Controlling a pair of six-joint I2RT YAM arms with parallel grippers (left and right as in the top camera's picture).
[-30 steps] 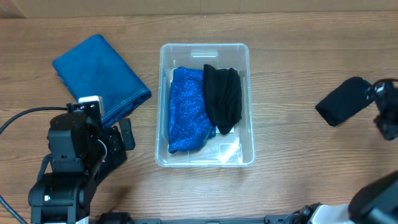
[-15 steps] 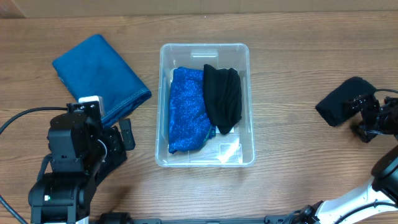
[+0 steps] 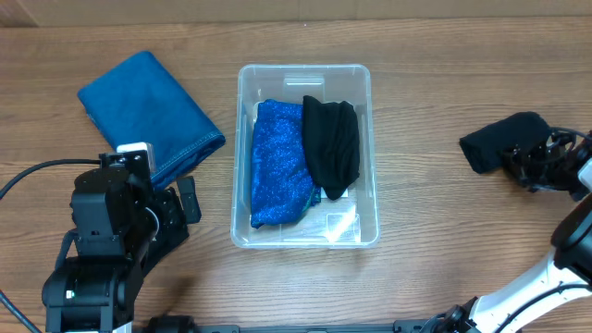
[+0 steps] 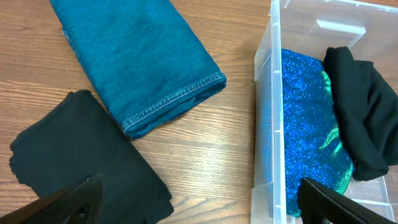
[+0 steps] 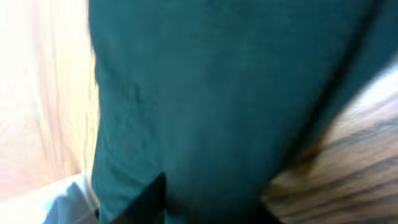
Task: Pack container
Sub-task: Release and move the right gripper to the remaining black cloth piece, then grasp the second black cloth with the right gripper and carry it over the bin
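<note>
The clear container (image 3: 242,139) stands mid-table and holds a sparkly blue cloth (image 3: 280,162) and a black cloth (image 3: 333,148). In the left wrist view the container (image 4: 266,124) is on the right. A folded teal cloth (image 3: 148,111) lies to its left. My left gripper (image 3: 174,209) hangs open by the container's near left corner, over a black cloth (image 4: 74,155) that the arm hides from overhead. At the far right my right gripper (image 3: 533,159) is closing on a dark cloth (image 3: 499,143). That dark cloth (image 5: 217,93) fills the blurred right wrist view.
The left arm's base and cable (image 3: 37,176) take up the near left corner. Bare wooden tabletop (image 3: 421,111) lies between the container and the dark cloth. The teal cloth (image 4: 137,56) reaches close to the container's left wall.
My right gripper came in from the right edge and is closing on the dark cloth, which has shifted a little left and changed shape. The left arm has not moved.
</note>
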